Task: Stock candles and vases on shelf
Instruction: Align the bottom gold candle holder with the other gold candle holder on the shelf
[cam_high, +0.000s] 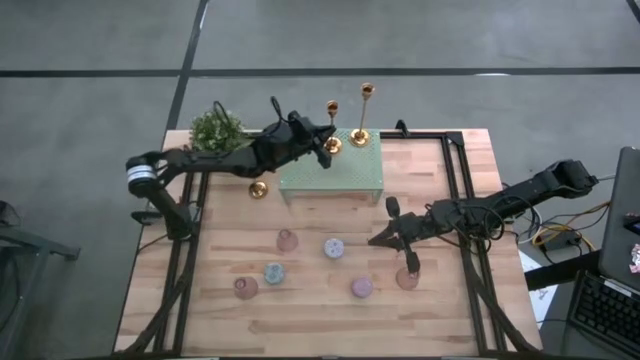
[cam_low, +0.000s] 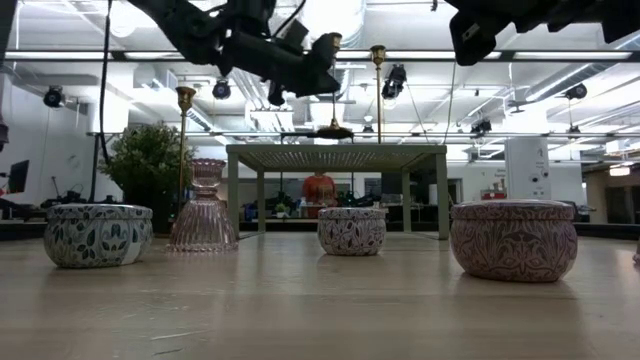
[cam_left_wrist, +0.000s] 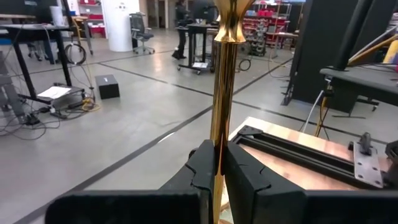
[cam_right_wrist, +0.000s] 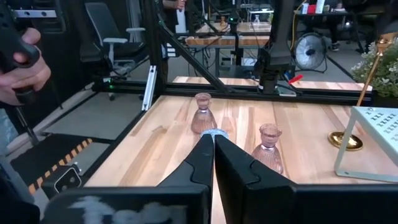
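Observation:
My left gripper (cam_high: 325, 150) reaches level over the mint-green shelf (cam_high: 340, 175) and is shut on a tall gold candlestick (cam_high: 332, 125). A second gold candlestick (cam_high: 362, 115) stands on the shelf's far edge. A third (cam_high: 258, 189) stands on the table left of the shelf. Three patterned candles (cam_high: 333, 247) (cam_high: 273, 272) (cam_high: 362, 288) and three pink vases (cam_high: 287, 240) (cam_high: 245, 288) (cam_high: 408, 278) stand on the table nearer the front. My right gripper (cam_high: 375, 240) hovers shut among them, holding nothing. My left gripper pinches the candlestick's thin stem (cam_left_wrist: 221, 134) between its two fingers (cam_left_wrist: 245, 171), about midway up the stem. The fingers come in level from the table's left, across the stem. The candlestick stands upright, its round base (cam_low: 334, 131) a little above the shelf top.
A leafy potted plant (cam_high: 217, 130) stands at the table's far left corner, behind my left arm. Black frame rails (cam_high: 455, 190) run along the table's sides. A person's hand (cam_right_wrist: 22, 62) holding a controller shows beyond the table in the right wrist view.

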